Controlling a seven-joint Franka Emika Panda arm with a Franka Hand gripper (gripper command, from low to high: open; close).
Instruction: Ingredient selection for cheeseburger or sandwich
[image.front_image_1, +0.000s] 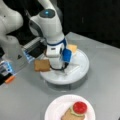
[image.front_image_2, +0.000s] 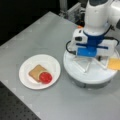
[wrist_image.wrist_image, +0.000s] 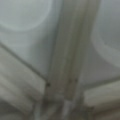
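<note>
- Arm (image.front_image_1: 51, 27) is bent over the white round turntable tray (image.front_image_1: 82, 66), wrist low over its ribbed dividers; in a front view the same tray (image.front_image_2: 75, 67) sits at the right.
- White paper plate (image.front_image_2: 27, 68) lies near the tray on the grey table (image.front_image_2: 50, 32); in a front view it is at the bottom (image.front_image_1: 56, 107).
- Sandwich (image.front_image_2: 40, 74) so far, on the plate: bread square at the bottom, a bit of green lettuce, red tomato disc (image.front_image_1: 79, 107) on top.
- Loose ingredients at the tray: a second bread square (image.front_image_1: 42, 65) at its rim, yellow cheese square (image.front_image_2: 114, 64) at the opposite rim. No patty in view.
- Gripper (image.front_image_2: 86, 60) is down at the tray surface; fingers hidden behind the blue hand body, so cannot tell if they are parted or pinched, or holding anything.
- Handling guess: pieces look thin, light, flat and probably soft, so pinch across opposite edges; flat-lying ones may slide.
</note>
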